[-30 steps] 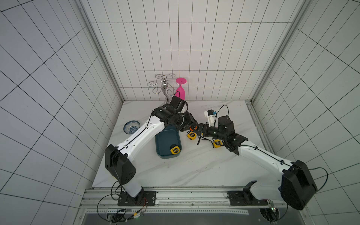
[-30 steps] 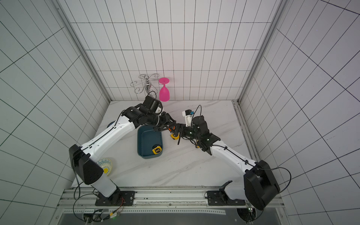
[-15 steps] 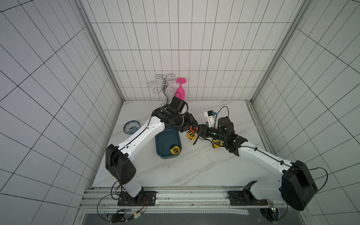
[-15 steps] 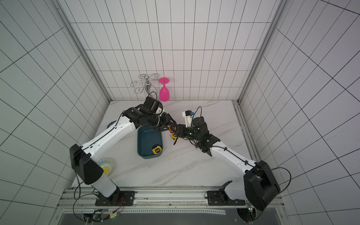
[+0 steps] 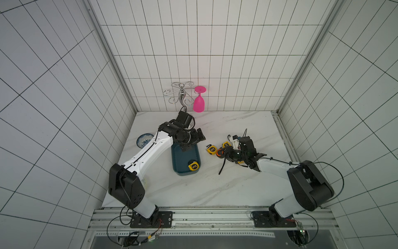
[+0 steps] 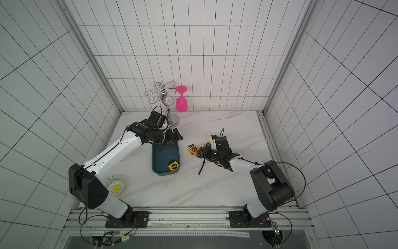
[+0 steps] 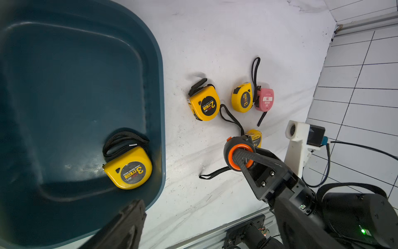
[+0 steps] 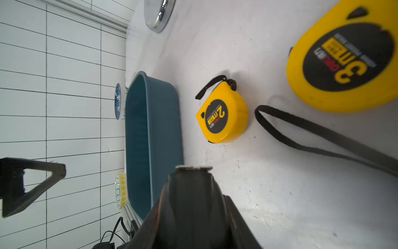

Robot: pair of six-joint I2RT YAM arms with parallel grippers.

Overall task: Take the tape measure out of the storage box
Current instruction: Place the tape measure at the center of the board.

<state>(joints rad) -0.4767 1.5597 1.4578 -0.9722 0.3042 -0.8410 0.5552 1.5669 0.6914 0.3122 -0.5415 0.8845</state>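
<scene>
Tape measure point(image 7: 129, 170), yellow, lies in a corner of the box point(image 7: 64, 86), strap coiled against it: by the look of it, the last one you have to clear. Out on the table point(image 7: 215, 32) lie a 2m tape point(image 7: 205, 105), a 3m tape point(image 7: 242, 98) and a pink tape point(image 7: 265, 100). Your right gripper point(image 5: 223, 152) is clamped on a black tape point(image 7: 228, 151) clear of the box; your left gripper point(image 5: 193, 142) hovers over the box, jaws wide apart, empty.

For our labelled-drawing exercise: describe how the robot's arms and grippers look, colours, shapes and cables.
The left arm and right arm have white links, bulky black joint housings and thin black cables. The left gripper and right gripper are black; the right's fingers show triangular cut-outs. A white camera mount sits on the right wrist.
</scene>
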